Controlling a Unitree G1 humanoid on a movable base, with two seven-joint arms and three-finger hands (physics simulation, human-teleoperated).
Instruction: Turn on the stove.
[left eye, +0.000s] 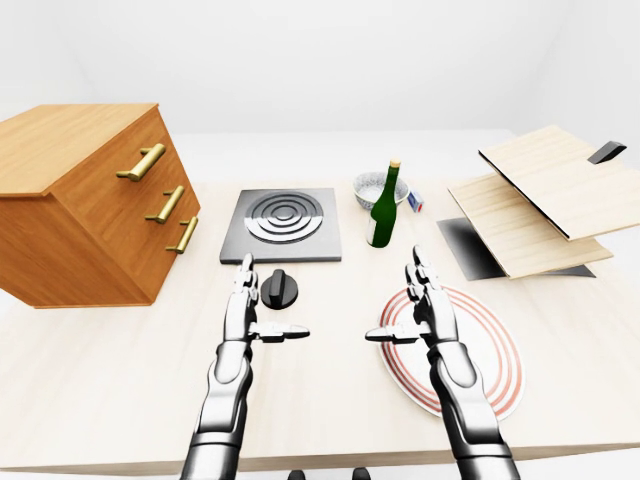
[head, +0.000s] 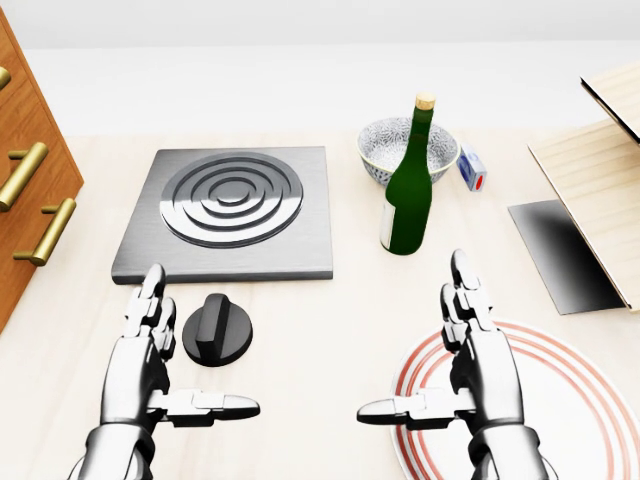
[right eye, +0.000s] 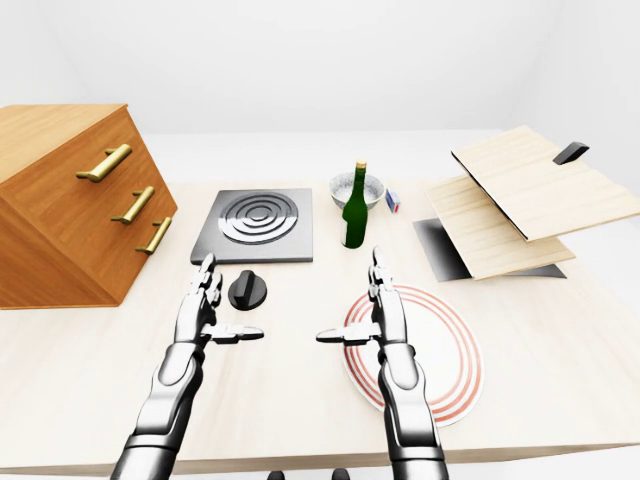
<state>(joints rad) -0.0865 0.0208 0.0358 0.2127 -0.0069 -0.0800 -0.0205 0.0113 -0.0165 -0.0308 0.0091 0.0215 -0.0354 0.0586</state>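
Stove (head: 228, 212): grey plate, ringed burner, on the worktop (head: 320, 330) above the left fingers (head: 150, 300).
Black knob (head: 217, 330): just right of those fingers, untouched.
Left hand (head: 140, 375), right hand (head: 480, 375): fingers spread, holding nothing.
Right hand over striped plate (head: 560, 400).

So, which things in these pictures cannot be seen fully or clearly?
- Plate: head view, cut off by the bottom edge, partly behind the right robot hand.
- Drawer cabinet: head view, cut off by the left edge.
- Small box: its label is too small to read.
- Knob: no setting marks show, so on or off is unclear.
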